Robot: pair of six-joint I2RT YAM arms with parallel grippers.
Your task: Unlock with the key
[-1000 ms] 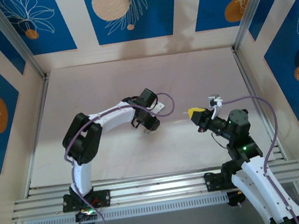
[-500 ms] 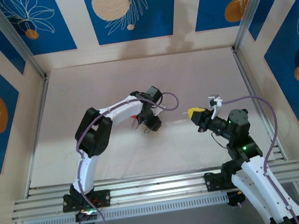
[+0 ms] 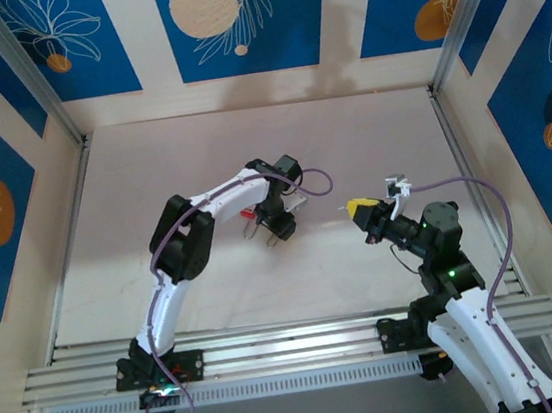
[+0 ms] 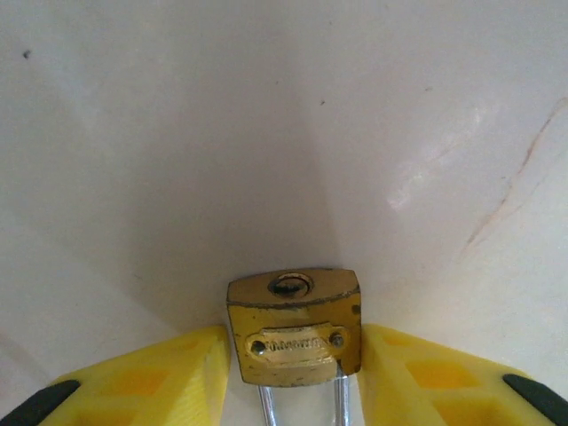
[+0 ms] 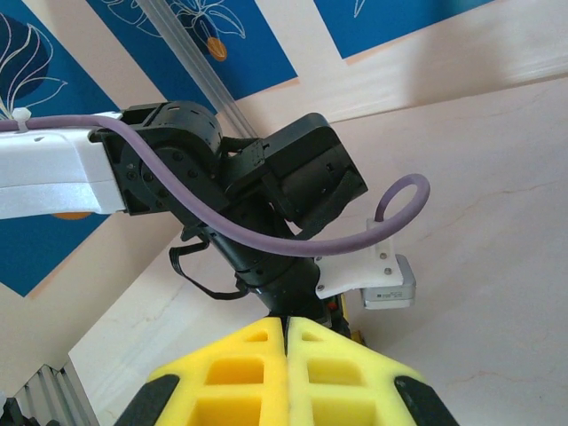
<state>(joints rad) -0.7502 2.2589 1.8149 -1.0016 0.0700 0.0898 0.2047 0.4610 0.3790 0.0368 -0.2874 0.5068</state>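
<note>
Left gripper [image 4: 293,359] clamped on a small brass padlock with steel shackle [image 4: 294,330], keyhole end out toward the pale bench [image 4: 177,133]; right gripper [image 5: 286,355] pressed fully together, tiny flat silvery metal key possibly pinched inside, too hidden to tell.

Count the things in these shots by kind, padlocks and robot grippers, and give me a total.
brass padlock: 1, between the left gripper's yellow fingers
red padlock: 1, beside the left gripper
Grippers: 2, the left gripper and the right gripper
Total: 4

Prob. lab test cell: alu rails [image 3: 293,347], printed wall panels [image 3: 233,20].
</note>
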